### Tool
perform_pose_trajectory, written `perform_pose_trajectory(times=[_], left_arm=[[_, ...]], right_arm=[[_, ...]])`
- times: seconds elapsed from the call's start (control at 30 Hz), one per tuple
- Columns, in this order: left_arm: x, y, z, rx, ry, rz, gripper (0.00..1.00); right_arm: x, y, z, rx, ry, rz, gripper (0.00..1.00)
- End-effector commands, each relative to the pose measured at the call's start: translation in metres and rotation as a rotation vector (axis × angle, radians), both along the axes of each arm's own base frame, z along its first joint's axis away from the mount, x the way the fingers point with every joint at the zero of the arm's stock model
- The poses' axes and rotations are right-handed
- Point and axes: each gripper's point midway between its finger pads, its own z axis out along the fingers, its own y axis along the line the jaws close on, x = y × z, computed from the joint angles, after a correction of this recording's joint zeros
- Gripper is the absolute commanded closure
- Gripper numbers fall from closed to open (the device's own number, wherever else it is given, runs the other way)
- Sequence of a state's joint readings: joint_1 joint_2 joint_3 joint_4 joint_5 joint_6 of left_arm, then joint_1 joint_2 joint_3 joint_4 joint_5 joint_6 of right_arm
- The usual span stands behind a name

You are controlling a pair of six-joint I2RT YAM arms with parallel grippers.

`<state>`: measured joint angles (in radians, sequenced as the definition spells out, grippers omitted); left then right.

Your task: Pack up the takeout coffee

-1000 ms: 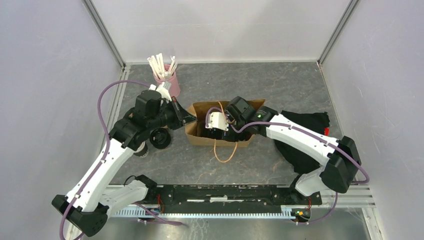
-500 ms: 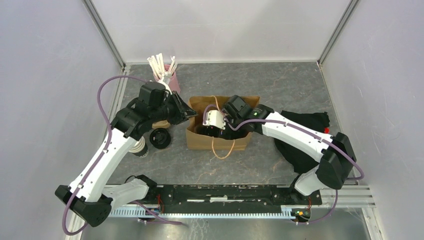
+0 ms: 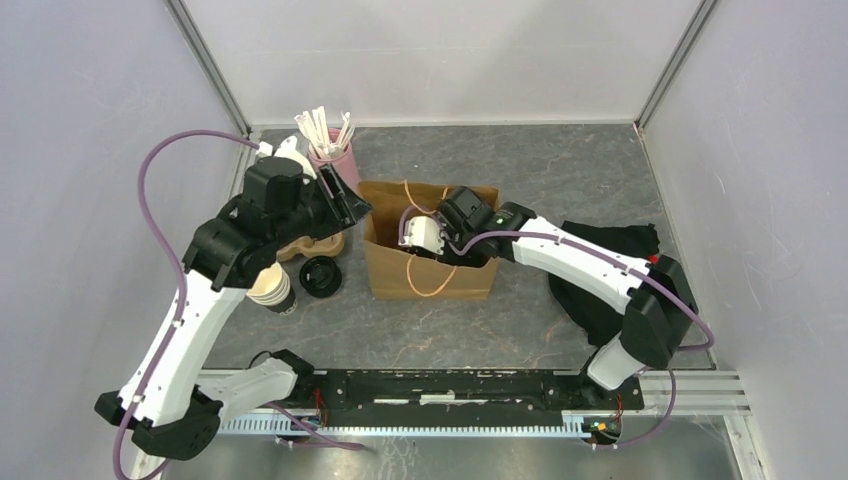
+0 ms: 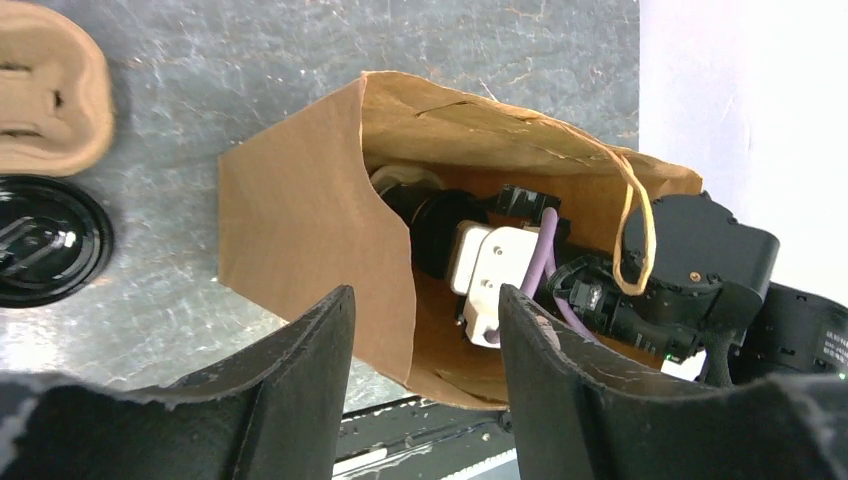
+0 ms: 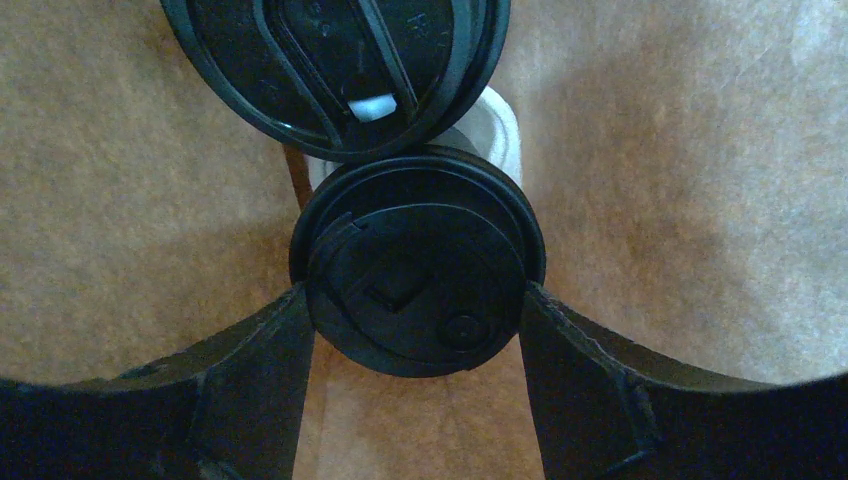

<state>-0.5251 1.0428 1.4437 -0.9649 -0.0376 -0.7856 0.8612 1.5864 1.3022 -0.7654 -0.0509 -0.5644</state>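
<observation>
A brown paper bag stands upright mid-table. In the right wrist view, two takeout coffee cups with black lids sit inside it. My right gripper reaches down into the bag, shut on the nearer cup, with both fingers against the lid's sides. The other lidded cup stands just beyond, touching it. My left gripper hovers open above the bag's left side. An unlidded cup stands left of the bag.
A loose black lid and a cardboard cup carrier lie left of the bag. A pink cup of white sticks stands at the back. Black cloth lies under the right arm.
The bag has shifted a little to the left. My left gripper has opened, let go of the bag's edge, and drawn back to the left. The right gripper stays inside.
</observation>
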Motion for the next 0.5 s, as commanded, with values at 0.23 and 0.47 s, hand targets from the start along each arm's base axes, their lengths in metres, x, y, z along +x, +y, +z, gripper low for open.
perform_pose_trajectory(times=[0.23, 0.47], left_arm=[[-0.008, 0.031, 0.023, 0.126, -0.122, 0.021, 0.37], [-0.011, 0.029, 0.024, 0.107, -0.130, 0.009, 0.37]], right_arm=[[-0.020, 0.010, 0.030, 0.043, 0.080, -0.019, 0.45], [-0.023, 0.014, 0.064, 0.080, 0.035, -0.033, 0.12]])
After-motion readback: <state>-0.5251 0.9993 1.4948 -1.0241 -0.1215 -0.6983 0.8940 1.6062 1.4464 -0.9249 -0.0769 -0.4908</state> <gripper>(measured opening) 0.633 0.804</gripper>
